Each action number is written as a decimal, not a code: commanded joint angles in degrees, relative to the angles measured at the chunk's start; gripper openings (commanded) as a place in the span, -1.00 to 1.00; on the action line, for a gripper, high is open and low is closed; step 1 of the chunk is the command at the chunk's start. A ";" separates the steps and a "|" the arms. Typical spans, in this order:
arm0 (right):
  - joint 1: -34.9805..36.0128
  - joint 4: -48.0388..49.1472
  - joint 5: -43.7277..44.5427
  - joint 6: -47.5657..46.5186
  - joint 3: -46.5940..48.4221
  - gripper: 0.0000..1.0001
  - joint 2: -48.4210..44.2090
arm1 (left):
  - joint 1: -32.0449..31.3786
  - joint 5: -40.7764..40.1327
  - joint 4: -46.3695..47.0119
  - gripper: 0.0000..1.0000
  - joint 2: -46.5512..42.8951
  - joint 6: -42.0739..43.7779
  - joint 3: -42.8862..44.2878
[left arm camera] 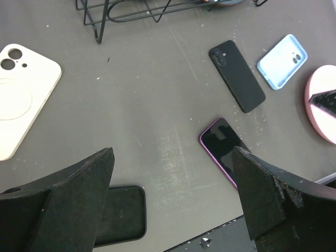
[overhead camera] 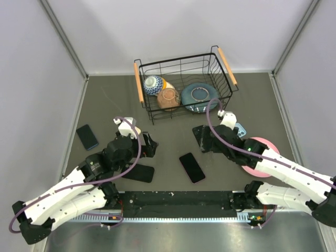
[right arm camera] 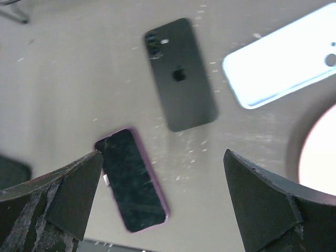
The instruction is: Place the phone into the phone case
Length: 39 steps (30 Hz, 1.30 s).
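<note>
A purple-edged phone (overhead camera: pixel 192 167) lies screen up at the front middle of the table; it also shows in the left wrist view (left arm camera: pixel 224 149) and the right wrist view (right arm camera: pixel 134 181). A black phone (right arm camera: pixel 181 73) lies back up beyond it, also in the left wrist view (left arm camera: pixel 237 76). An empty black case (overhead camera: pixel 139 172) lies front left, also in the left wrist view (left arm camera: pixel 118 215). My left gripper (overhead camera: pixel 148 144) is open and empty above the table between the black case and the purple phone. My right gripper (overhead camera: pixel 202 140) is open and empty over the two phones.
A white case (left arm camera: pixel 21 100) lies left, a light blue case (left arm camera: pixel 282 61) right, next to a pink plate (overhead camera: pixel 258 157). A blue phone (overhead camera: pixel 86 136) lies far left. A wire basket (overhead camera: pixel 184 65) with bowls stands at the back.
</note>
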 commanded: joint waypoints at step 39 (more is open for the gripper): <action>-21.88 4.27 -4.20 8.98 -0.40 0.56 17.71 | 4.35 8.75 0.82 0.95 1.55 -5.58 -2.57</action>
